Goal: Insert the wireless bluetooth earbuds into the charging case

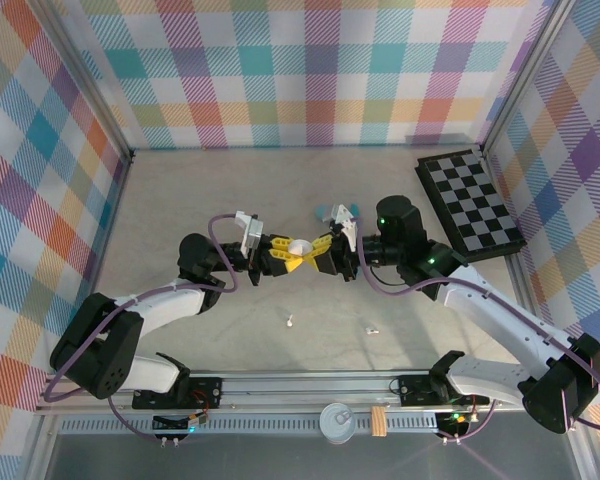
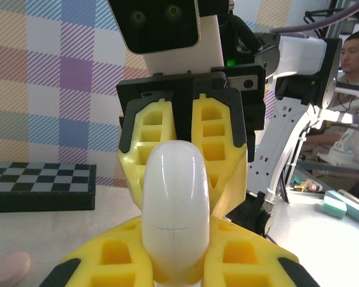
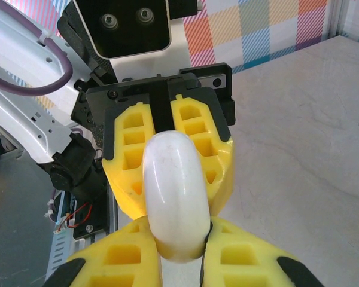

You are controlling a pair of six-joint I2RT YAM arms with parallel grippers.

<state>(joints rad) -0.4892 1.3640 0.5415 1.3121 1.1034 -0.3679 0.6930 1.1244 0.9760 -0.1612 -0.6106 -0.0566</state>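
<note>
We note the left gripper point(image 1: 283, 252) and right gripper point(image 1: 320, 250) meeting mid-table. Each yellow finger pair is clamped narrow on one end of the same glossy white oval plastic charging case point(image 1: 300, 246), its lid closed. Two tiny pale stemmed earbuds point(image 1: 291, 321) lie loose on the beige tabletop point(image 1: 200, 200), nearer than the case and well apart from each other.

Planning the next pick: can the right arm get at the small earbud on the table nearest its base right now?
Probably not yet. The earbud lies on the table with nothing over it, but the right gripper is shut on the white case, which the left gripper also holds.
</note>
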